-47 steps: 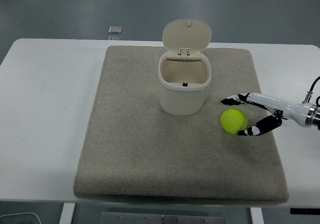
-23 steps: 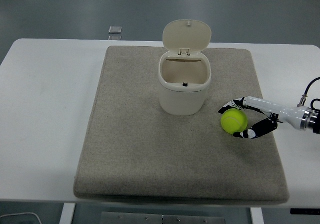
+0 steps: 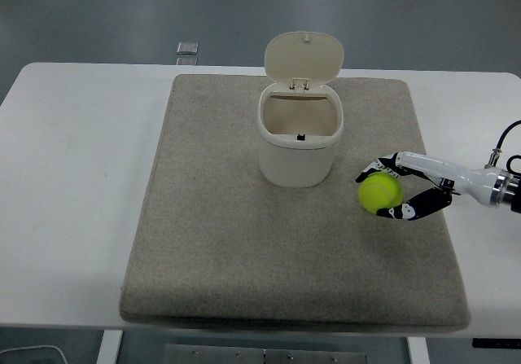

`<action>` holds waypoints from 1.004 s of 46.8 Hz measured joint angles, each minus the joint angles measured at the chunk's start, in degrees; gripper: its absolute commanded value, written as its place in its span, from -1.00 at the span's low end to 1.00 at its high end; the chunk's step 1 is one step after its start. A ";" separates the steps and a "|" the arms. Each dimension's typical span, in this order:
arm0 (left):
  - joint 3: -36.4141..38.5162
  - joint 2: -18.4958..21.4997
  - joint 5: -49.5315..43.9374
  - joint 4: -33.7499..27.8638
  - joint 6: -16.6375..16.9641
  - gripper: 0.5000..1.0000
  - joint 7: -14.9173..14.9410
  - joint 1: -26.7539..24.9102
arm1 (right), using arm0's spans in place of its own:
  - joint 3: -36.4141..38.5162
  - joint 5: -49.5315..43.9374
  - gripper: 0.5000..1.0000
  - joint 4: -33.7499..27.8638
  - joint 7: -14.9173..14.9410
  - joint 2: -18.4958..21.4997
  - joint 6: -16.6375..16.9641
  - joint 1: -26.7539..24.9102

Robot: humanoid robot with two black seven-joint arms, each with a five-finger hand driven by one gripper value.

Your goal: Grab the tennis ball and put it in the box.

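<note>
A yellow-green tennis ball (image 3: 379,192) lies on the grey mat (image 3: 220,242), to the right of the cream box (image 3: 299,136). The box stands upright at the mat's middle back with its hinged lid (image 3: 304,57) flipped up, and its inside shows nothing but its own bottom. My right hand (image 3: 381,191) comes in from the right edge and wraps the ball: the upper fingers (image 3: 376,168) curl over its far side, the lower fingers (image 3: 403,212) press under its near side. My left arm is out of view.
The mat covers most of the white table (image 3: 73,177). A small grey square object (image 3: 187,49) lies beyond the table's back edge, behind the mat's back left corner. A black cable (image 3: 509,140) runs by my right wrist.
My right hand has slid a little to the left and closed its fingers around the tennis ball, which has shifted slightly up.
</note>
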 measured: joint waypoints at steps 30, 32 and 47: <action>0.00 0.00 0.00 0.01 0.00 0.97 0.00 -0.01 | 7.52 6.97 -1.00 2.58 4.76 -0.69 11.90 11.16; 0.00 0.00 0.00 0.01 0.00 0.97 0.01 0.01 | 7.52 6.97 -1.00 2.58 4.51 0.61 11.68 11.77; 0.02 0.00 0.02 -0.01 0.00 0.97 0.00 -0.01 | 6.95 6.87 -1.00 1.85 -3.26 8.58 7.35 13.69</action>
